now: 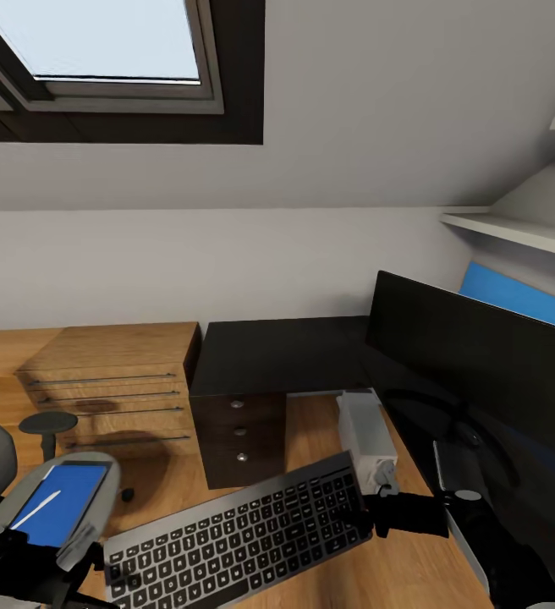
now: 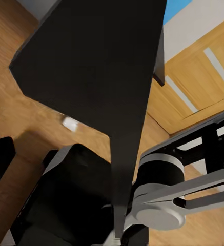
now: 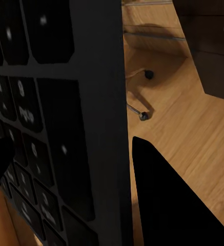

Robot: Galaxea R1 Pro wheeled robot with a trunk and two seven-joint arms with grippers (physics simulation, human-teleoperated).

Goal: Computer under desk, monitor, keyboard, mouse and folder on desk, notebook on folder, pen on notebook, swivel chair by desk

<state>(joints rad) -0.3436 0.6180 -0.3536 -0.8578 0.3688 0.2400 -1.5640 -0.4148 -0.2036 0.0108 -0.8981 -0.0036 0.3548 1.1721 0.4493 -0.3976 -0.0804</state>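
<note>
Above wood floor, two hands [image 1: 370,512] [image 1: 100,575] grip one keyboard [image 1: 235,537]; one monitor [image 1: 480,372] on one desk [image 1: 277,355].

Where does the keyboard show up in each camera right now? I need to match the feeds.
Head view: the keyboard lies tilted across the lower middle, held up over the wooden floor, the right gripper at its right end.
Left wrist view: the dark slab from the top down the middle looks like its underside; uncertain.
Right wrist view: keys and edge cover the left half.
Shared landmark: the wooden floor.
</note>
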